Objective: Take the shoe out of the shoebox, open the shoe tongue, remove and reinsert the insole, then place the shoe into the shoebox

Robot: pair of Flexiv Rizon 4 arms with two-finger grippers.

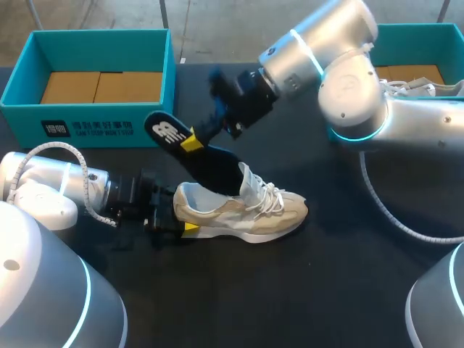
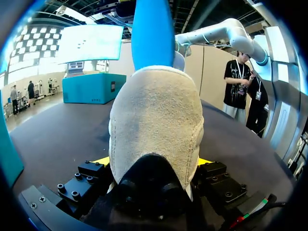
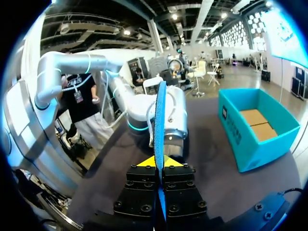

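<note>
Unboxed shoe [image 1: 243, 210], insole [image 1: 206, 163] partway in.
Now left pincer [image 1: 180, 215] is clamping the shoe, right pincer [image 1: 191, 141] pinching the insole; boxing is remaining.

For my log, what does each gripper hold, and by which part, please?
Left gripper: beige suede sneaker, by its heel. Right gripper: black-and-blue flat insole, near its heel end.

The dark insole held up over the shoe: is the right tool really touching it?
Touching. In the right wrist view the insole stands edge-on in the right tool, both yellow tips pressed against it from either side.
</note>
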